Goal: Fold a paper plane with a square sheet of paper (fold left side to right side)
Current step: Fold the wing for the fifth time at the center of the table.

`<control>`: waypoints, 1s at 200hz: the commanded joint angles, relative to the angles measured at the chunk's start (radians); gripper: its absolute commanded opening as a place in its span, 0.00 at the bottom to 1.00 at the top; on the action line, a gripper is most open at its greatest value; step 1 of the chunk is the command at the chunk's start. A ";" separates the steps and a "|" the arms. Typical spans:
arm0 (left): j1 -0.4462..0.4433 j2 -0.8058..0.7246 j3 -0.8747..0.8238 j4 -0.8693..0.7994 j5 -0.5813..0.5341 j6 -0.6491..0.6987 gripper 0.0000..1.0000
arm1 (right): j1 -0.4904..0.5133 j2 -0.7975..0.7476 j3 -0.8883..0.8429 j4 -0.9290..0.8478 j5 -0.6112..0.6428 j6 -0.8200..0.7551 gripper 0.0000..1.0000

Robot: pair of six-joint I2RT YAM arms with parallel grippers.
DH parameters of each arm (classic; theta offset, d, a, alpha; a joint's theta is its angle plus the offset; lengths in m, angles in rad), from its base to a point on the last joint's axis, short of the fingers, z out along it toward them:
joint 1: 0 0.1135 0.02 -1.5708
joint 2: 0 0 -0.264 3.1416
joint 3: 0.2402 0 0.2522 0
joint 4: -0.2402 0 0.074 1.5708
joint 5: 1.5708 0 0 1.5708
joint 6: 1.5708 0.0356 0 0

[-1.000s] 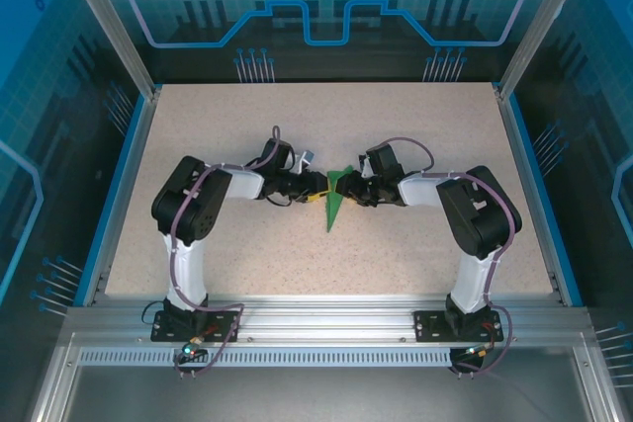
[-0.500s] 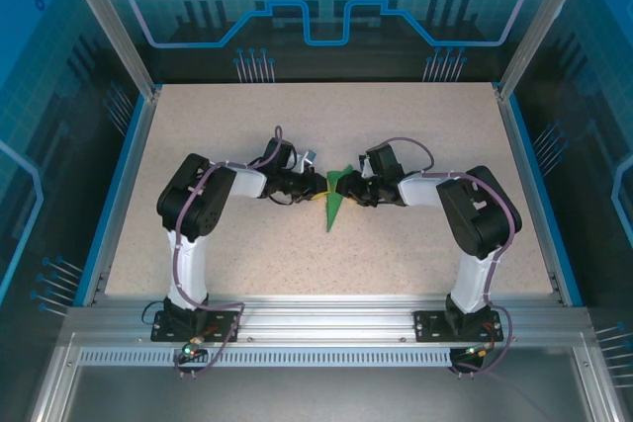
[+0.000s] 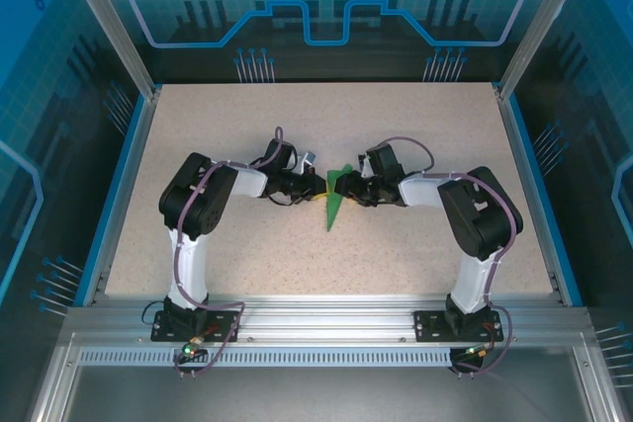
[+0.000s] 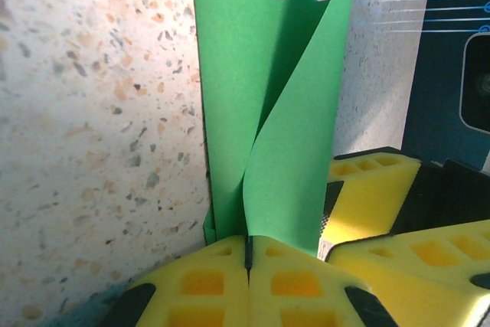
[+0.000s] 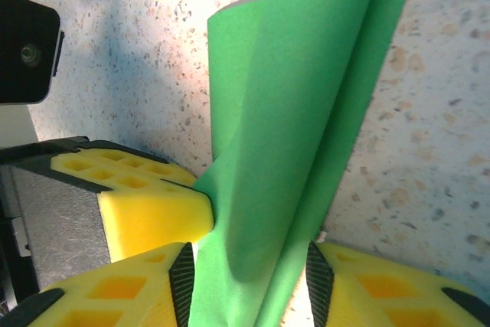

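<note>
Square sheet of paper [image 3: 334, 203]: thin, plain, bright green, folded into a narrow pointed shape. Lies at the middle of the top frame, wider end toward the upper right, tip pointing down and slightly left. In the left wrist view, rises from bottom centre to the top edge as two loose layers, a straight flap on the left and a bowed flap curling over it on the right. In the right wrist view, runs diagonally from bottom centre to upper right, fold soft and rounded, layers not pressed flat.
</note>
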 commanded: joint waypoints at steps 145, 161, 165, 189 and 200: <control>-0.001 0.024 0.010 -0.068 -0.059 0.054 0.00 | -0.040 -0.041 0.075 -0.040 -0.076 -0.115 0.29; -0.001 0.024 0.010 -0.070 -0.059 0.054 0.00 | -0.040 -0.036 0.082 -0.040 -0.079 -0.115 0.28; -0.001 0.023 0.009 -0.069 -0.059 0.055 0.00 | -0.038 -0.034 0.084 -0.039 -0.079 -0.115 0.28; -0.001 0.022 0.007 -0.068 -0.059 0.052 0.00 | -0.039 -0.027 0.093 -0.040 -0.082 -0.113 0.27; -0.002 0.020 0.006 -0.068 -0.060 0.054 0.00 | -0.037 -0.025 0.097 -0.040 -0.083 -0.114 0.26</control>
